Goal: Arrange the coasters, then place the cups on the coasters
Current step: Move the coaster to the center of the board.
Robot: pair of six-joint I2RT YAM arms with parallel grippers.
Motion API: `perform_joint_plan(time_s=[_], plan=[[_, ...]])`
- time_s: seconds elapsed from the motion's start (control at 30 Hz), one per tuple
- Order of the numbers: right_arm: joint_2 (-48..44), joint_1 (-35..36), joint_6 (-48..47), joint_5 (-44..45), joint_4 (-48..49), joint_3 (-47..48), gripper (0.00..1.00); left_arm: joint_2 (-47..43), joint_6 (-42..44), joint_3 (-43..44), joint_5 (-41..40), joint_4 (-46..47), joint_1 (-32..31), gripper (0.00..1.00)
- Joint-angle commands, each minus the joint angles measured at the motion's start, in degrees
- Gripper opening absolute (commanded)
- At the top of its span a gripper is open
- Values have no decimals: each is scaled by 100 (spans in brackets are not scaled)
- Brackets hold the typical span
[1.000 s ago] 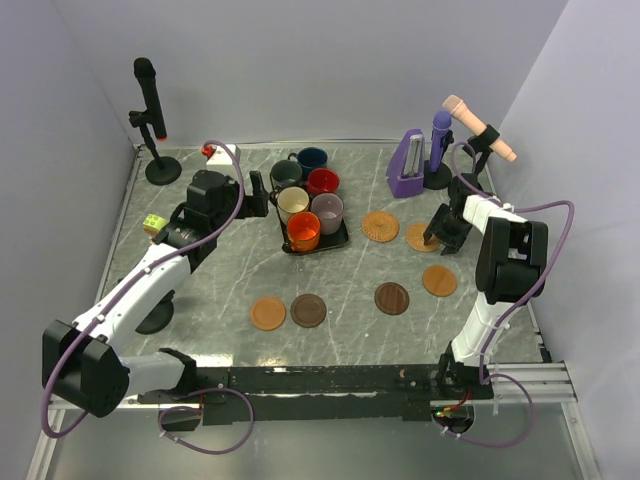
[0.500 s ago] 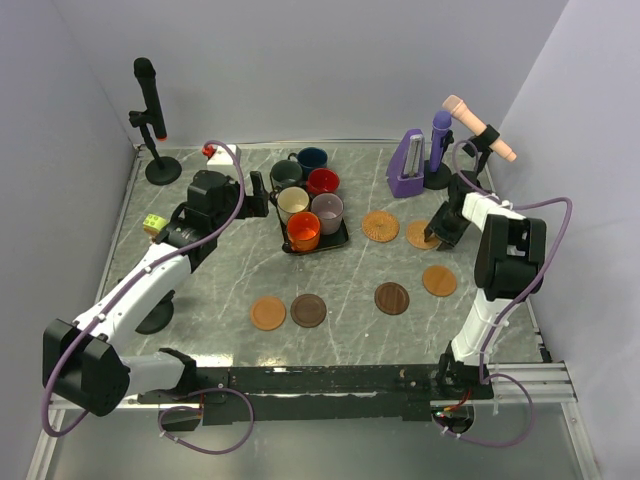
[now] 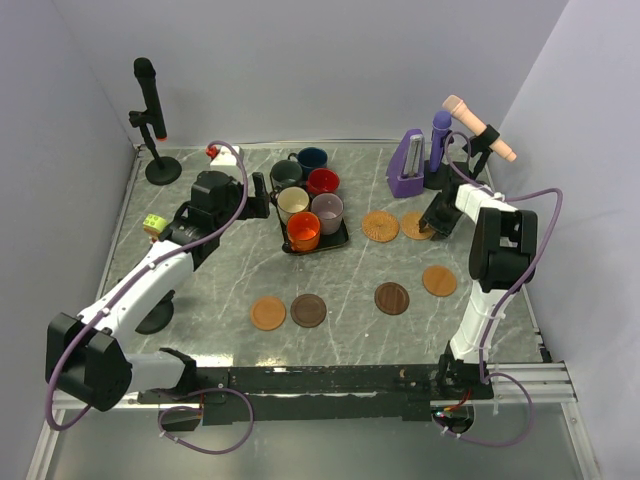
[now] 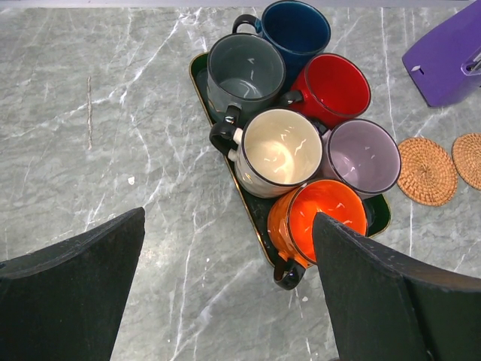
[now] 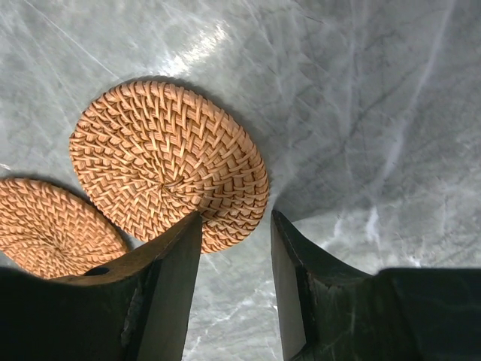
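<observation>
Six cups stand packed in a black tray (image 4: 197, 71): navy (image 4: 297, 30), grey-green (image 4: 244, 68), red (image 4: 338, 86), cream (image 4: 279, 150), mauve (image 4: 363, 154) and orange (image 4: 319, 214). My left gripper (image 4: 229, 226) hangs wide open over bare table just left of the tray. My right gripper (image 5: 235, 226) is low at the back right, jaws partly apart with a coaster's rim between them. Its left finger lies over the rim of that woven tan coaster (image 5: 169, 162), close beside another (image 5: 52, 226). Other coasters lie nearer: tan (image 3: 439, 280), brown (image 3: 391, 298), brown (image 3: 308, 310), tan (image 3: 267, 313).
A purple wedge-shaped object (image 3: 405, 165) and a purple microphone (image 3: 440, 135) stand just behind the right gripper, with a tan microphone (image 3: 478, 135) on a stand. A black microphone stand (image 3: 150, 110) is at the back left. Walls close both sides.
My right gripper has moved back and left, its jaws narrowing. The tan coaster under it slid along and now sits right beside the other tan one. The left arm stayed still.
</observation>
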Motion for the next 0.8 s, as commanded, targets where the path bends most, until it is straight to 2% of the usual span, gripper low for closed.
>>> perform_joint_plan(time_s=[0.0, 0.77], plan=[[228, 102, 129, 28, 122, 186, 48, 15, 72, 80, -81, 145, -25, 96], [149, 181, 129, 169, 174, 89, 48, 50, 63, 98, -45, 136, -34, 96]])
